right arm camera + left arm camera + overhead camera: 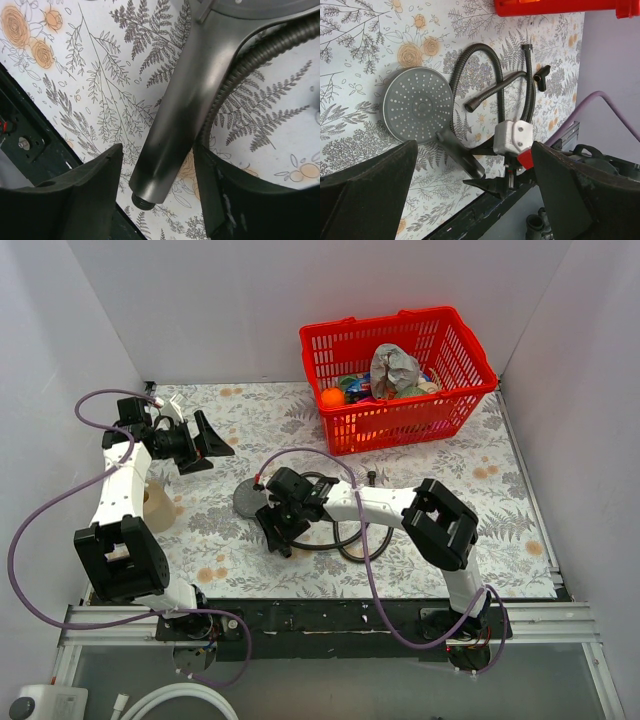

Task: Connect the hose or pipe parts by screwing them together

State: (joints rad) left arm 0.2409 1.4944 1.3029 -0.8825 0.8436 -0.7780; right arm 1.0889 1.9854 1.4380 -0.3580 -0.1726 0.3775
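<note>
The grey shower head lies flat on the floral table, its round disc (245, 500) (417, 105) facing up and its straight handle (185, 110) (461, 156) pointing toward the near edge. The handle's threaded end (142, 200) is bare. The black hose (345, 540) (490, 65) (250, 65) loops beside it on the table. My right gripper (278, 530) (157, 155) straddles the handle, open, with a gap on the left side; its right finger sits close against the hose. My left gripper (215, 445) (475, 165) hovers wide open at the back left, holding nothing.
A red basket (400, 415) of assorted items stands at the back right. A beige object (155, 505) sits by the left arm. A small black fitting (372, 478) (542, 77) lies near the hose. The black rail (330, 615) runs along the near edge.
</note>
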